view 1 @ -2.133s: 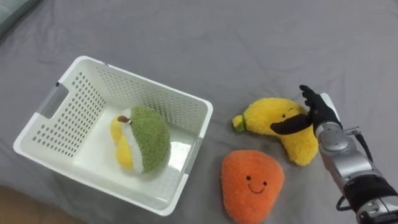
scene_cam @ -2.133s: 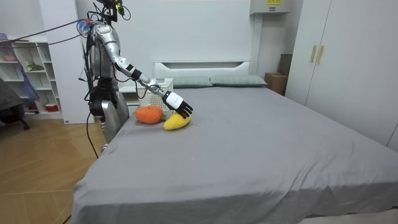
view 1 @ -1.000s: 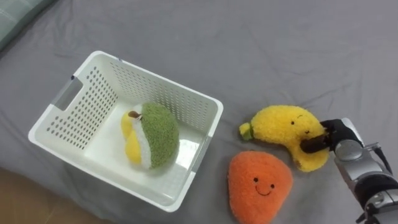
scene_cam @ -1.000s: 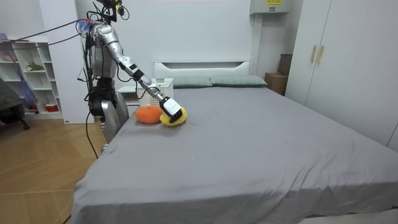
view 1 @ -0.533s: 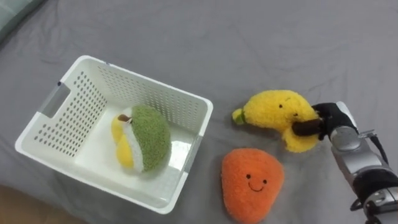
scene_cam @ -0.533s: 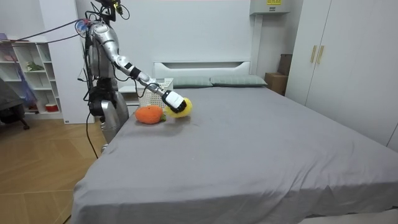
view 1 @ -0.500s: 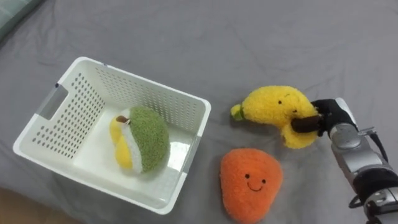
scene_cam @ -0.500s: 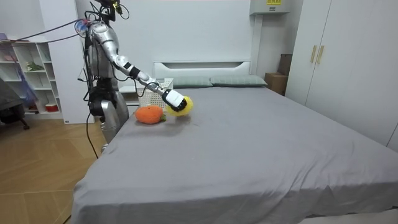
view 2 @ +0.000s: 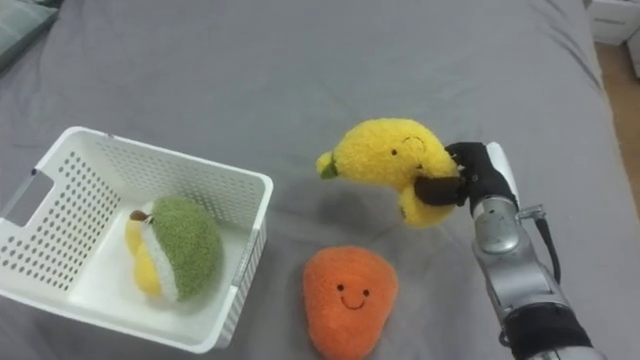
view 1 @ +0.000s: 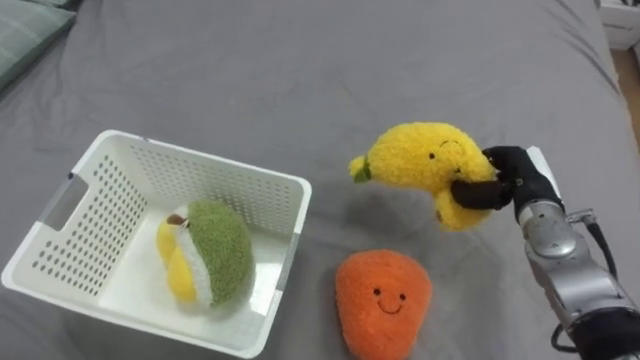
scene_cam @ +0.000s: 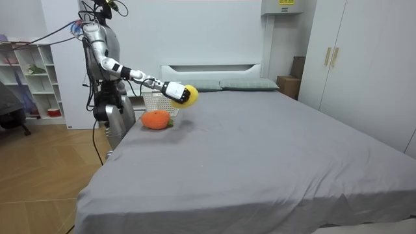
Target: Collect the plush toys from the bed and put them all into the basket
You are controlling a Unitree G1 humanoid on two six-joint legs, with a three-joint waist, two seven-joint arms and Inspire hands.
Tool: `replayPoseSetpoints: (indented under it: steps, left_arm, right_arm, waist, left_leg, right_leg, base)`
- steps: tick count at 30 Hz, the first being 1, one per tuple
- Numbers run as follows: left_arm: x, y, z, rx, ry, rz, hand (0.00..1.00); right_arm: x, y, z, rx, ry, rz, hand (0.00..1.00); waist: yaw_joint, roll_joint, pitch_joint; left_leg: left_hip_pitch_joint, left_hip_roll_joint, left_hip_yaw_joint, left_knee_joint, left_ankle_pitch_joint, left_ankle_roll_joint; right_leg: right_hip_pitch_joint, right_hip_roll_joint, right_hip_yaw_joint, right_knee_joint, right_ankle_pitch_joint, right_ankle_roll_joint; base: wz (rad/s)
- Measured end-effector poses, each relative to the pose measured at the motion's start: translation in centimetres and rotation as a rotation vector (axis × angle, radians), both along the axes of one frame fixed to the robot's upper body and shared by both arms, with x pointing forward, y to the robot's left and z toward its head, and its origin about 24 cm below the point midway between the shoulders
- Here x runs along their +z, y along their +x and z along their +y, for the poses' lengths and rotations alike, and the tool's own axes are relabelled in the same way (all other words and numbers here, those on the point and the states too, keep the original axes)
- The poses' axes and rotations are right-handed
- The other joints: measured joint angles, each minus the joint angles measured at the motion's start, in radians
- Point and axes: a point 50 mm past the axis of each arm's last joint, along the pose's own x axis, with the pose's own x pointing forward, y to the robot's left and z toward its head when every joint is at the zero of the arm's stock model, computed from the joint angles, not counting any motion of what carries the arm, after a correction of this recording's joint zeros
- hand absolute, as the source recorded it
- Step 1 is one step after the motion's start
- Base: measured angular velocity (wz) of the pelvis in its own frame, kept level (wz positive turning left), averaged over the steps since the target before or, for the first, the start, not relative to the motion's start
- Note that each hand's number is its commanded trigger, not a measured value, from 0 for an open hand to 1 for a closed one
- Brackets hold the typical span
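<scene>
My right hand is shut on a yellow banana plush and holds it in the air above the grey bed, to the right of the white basket. The same hand and banana plush show in the right eye view, and the room view has the banana plush lifted over the bed's corner. An orange plush with a smiling face lies on the sheet below the banana. A green and yellow plush lies inside the basket.
The basket sits at the bed's near left corner, handle slot on its left wall. A green pillow corner shows at the far left. Open grey sheet stretches beyond the toys. In the room view I stand at the bed's corner beside a white shelf.
My right hand closed on the banana plush and lifted it off the sheet, carrying it up and toward the basket. The camera has shifted, so the basket sits lower left in view.
</scene>
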Motion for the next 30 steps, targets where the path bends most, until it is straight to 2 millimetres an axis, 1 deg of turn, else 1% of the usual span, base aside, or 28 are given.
replayPoseSetpoints:
  steps: [4,9,14,16,19,24,28,30]
  left_arm:
    - [0.0,-0.1,0.0,0.005,0.011,0.006,0.00]
    - [0.0,-0.3,0.1,0.003,0.023,0.010,0.00]
    - [0.1,-0.1,0.2,-0.015,0.034,0.004,0.00]
    - [0.1,-0.1,0.2,0.010,0.033,-0.003,0.00]
    - [0.0,-0.2,-0.1,-0.010,0.033,0.004,0.00]
    - [0.0,0.2,-0.5,-0.051,0.021,-0.008,0.00]
    - [0.0,0.3,-0.5,-0.049,0.024,-0.009,0.00]
    - [0.0,0.2,-0.4,-0.051,0.034,-0.006,0.00]
  right_arm:
    - [1.0,0.3,0.7,0.027,0.013,-0.047,1.00]
    - [1.9,-0.8,2.0,0.091,0.025,-0.111,1.00]
    - [2.2,-1.4,2.5,0.114,0.023,-0.125,1.00]
    - [2.6,-1.4,2.7,0.125,0.011,-0.142,1.00]
    - [3.8,-1.3,3.3,0.152,-0.018,-0.187,1.00]
    - [5.7,-1.2,4.6,0.227,-0.036,-0.257,1.00]
    - [6.1,-1.3,5.7,0.269,-0.020,-0.256,1.00]
    - [6.1,-1.3,6.1,0.286,-0.004,-0.250,1.00]
  waist:
    - [0.003,-0.002,-0.0011]
    - [0.006,-0.007,-0.0037]
    - [0.005,-0.008,-0.0037]
    - [0.005,-0.007,-0.0033]
    - [0.005,-0.006,-0.0025]
    - [0.020,-0.010,-0.0005]
    - [0.032,-0.013,0.0008]
    - [0.039,-0.013,0.0009]
  left_leg:
    - [0.027,0.000,0.005,-0.006,0.000,0.000]
    - [0.039,0.000,0.003,-0.011,0.000,0.000]
    - [0.042,-0.002,-0.002,-0.011,0.000,0.000]
    - [0.048,-0.002,-0.003,-0.013,0.000,0.000]
    - [0.063,-0.002,-0.005,-0.016,0.000,0.000]
    - [0.071,-0.002,-0.005,-0.016,-0.001,0.000]
    - [0.072,-0.002,-0.005,-0.015,-0.001,0.000]
    - [0.073,-0.002,-0.011,-0.015,-0.001,0.000]
  right_leg:
    - [0.022,0.002,0.005,-0.003,0.000,0.000]
    - [0.037,0.001,0.003,-0.011,0.000,0.000]
    - [0.043,0.002,-0.001,-0.011,0.000,0.001]
    - [0.048,0.002,0.000,-0.012,0.000,0.001]
    - [0.063,0.005,-0.001,-0.014,-0.001,0.002]
    - [0.070,0.007,0.003,-0.012,-0.001,0.002]
    - [0.071,0.007,0.002,-0.012,-0.001,0.002]
    - [0.075,0.006,-0.005,-0.012,-0.001,0.002]
  base:
    - [-0.04]
    - [0.00]
    - [0.03]
    - [0.00]
    - [0.00]
    - [0.00]
    - [0.00]
    - [0.08]
